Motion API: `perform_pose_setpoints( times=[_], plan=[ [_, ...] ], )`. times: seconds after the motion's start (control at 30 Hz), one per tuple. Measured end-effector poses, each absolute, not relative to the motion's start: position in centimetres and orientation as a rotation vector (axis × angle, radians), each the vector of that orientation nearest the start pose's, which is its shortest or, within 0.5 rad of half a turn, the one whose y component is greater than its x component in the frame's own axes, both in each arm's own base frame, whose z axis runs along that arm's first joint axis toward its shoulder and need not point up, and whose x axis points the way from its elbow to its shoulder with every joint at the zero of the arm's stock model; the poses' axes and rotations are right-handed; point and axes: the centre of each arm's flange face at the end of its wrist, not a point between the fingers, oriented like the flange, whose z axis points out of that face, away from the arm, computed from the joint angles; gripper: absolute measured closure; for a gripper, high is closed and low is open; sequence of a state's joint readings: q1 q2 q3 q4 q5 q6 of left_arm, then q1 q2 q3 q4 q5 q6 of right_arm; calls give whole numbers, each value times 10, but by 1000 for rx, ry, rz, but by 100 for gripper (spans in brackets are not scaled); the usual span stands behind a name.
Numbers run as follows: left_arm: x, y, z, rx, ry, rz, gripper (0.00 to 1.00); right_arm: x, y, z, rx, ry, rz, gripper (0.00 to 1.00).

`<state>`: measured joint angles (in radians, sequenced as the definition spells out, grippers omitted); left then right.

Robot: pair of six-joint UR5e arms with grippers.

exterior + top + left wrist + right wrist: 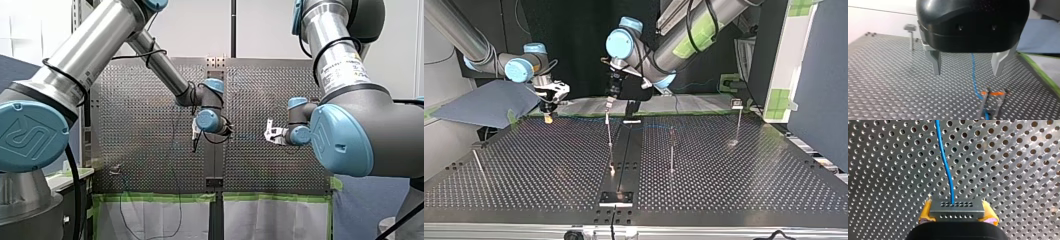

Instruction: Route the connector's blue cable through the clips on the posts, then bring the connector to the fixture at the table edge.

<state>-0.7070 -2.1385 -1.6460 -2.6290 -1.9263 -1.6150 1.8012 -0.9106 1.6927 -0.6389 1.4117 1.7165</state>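
Perforated metal table (1010, 170), shiny, round holes in a regular grid, fills the right wrist view. My right gripper (956, 216) is clamped on the connector (956, 208), a grey rectangular block with two rows of small holes. Yellow pads (925, 213) press on both its short sides. The blue cable (946, 165), thin and smooth with a slight S-bend, leaves the block's face and runs off over the table.

My left gripper (967, 68) is spread wide and holds nothing. It has tapered metal fingers (935, 62) under a rounded black housing. The blue cable passes below the gap, touching neither finger, and reaches an orange-topped clip (994, 93) on thin prongs just ahead. Further off stands a post (911, 37) with a flat square head.

Only the top view shows the layout. Thin upright posts (671, 150) stand apart across the table, and a black strip (624, 150) runs down the middle to a black plate with a pale front rim at the near edge. The connector is hidden there; only a yellow pad tip shows. A blue-grey sheet (489, 102) lies at that view's left.

The front view shows both arms, silver tubes with blue joint caps, green tape (160, 197) along the table edge, and a white wall behind.
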Motion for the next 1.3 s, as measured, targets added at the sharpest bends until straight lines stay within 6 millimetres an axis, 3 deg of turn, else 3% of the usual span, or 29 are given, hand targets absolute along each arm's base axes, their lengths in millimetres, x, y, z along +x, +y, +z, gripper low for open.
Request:
perform_pose_setpoints(
  times=[0.73, 1.3],
  plan=[
    [365, -451, 228, 110, 1534, -511, 0, 287, -571, 109, 1556, -1245, 1506, 100],
    [328, -420, 261, 56, 1412, -582, 0, 288, -570, 109, 1560, -1245, 1506, 100]
  ],
)
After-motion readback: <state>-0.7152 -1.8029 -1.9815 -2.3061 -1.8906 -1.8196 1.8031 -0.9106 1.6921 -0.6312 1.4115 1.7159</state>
